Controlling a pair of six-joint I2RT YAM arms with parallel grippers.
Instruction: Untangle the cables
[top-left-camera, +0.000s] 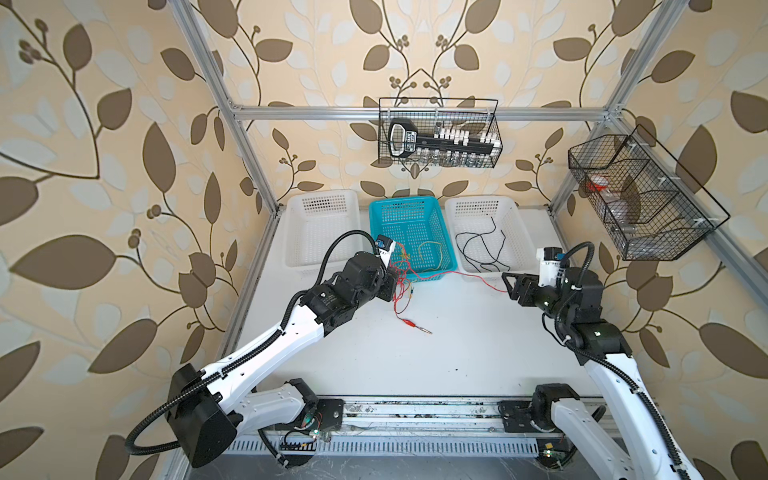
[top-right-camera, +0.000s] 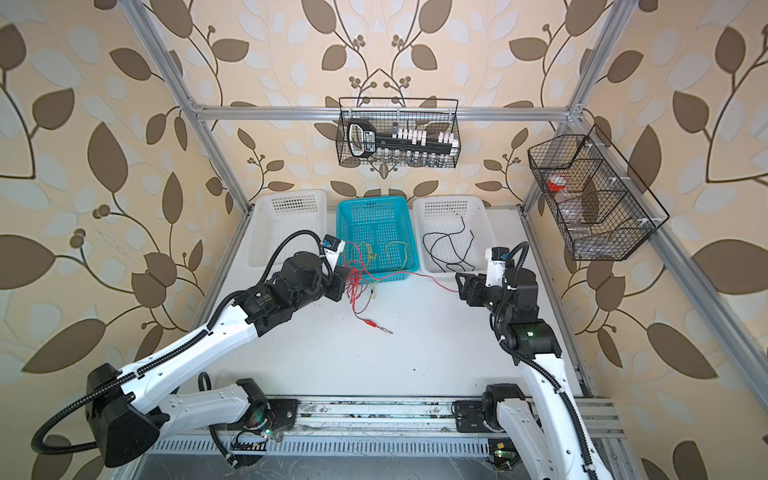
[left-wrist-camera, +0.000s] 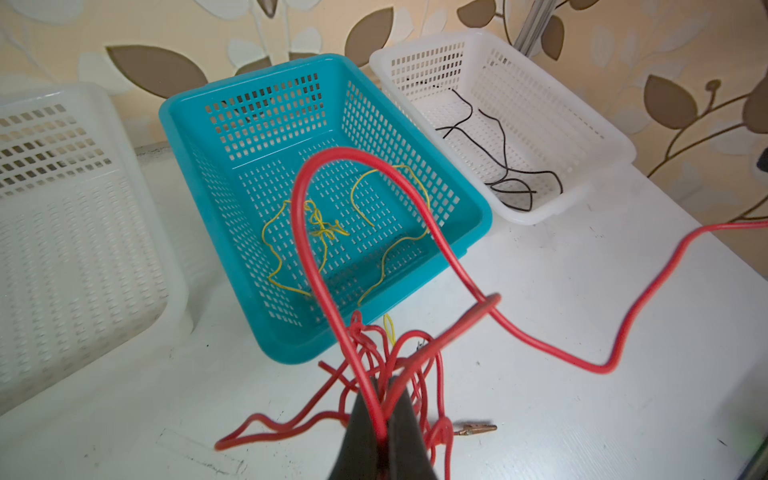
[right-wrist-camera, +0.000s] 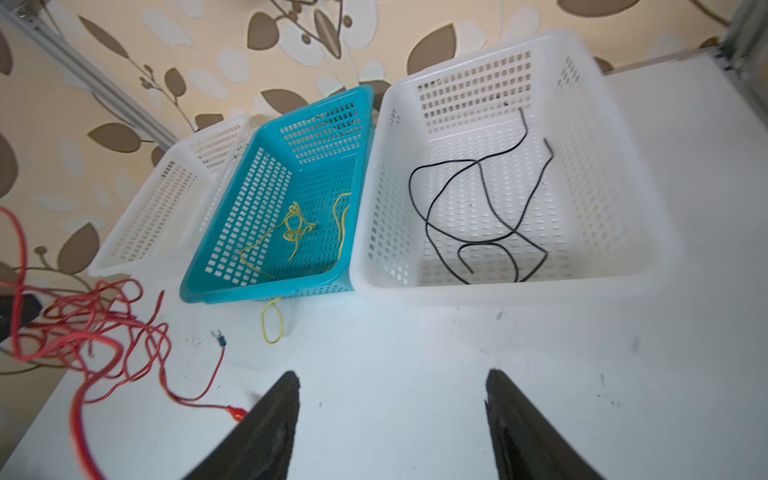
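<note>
Left pincer (left-wrist-camera: 385, 392), nearest in its wrist view: two black fingers pressed together, one strand of the red cables (left-wrist-camera: 298, 232) pinched between the tips. That strand arches up, then runs through the air toward the right arm.

Right pincer (right-wrist-camera: 392, 374): jaws spread wide, only bare tabletop between them. A red-sleeved clip (right-wrist-camera: 235, 411) lies just beside one finger, outside the gap.

Count: three rectangular perforated plastic baskets in a row along the tabletop's far edge. Turquoise basket (left-wrist-camera: 286, 351) in the middle, left white basket (top-left-camera: 322, 205) and right white basket (right-wrist-camera: 498, 291) flanking it.

Yellow cables (left-wrist-camera: 316, 224), thin and knotted, lie in the turquoise basket. Black cables (right-wrist-camera: 478, 208), loosely curled, lie in the right white basket.

The red tangle hangs from the left pincer near the turquoise basket's near left corner, strand count unreadable. The red-sleeved clip has a metal tip.
</note>
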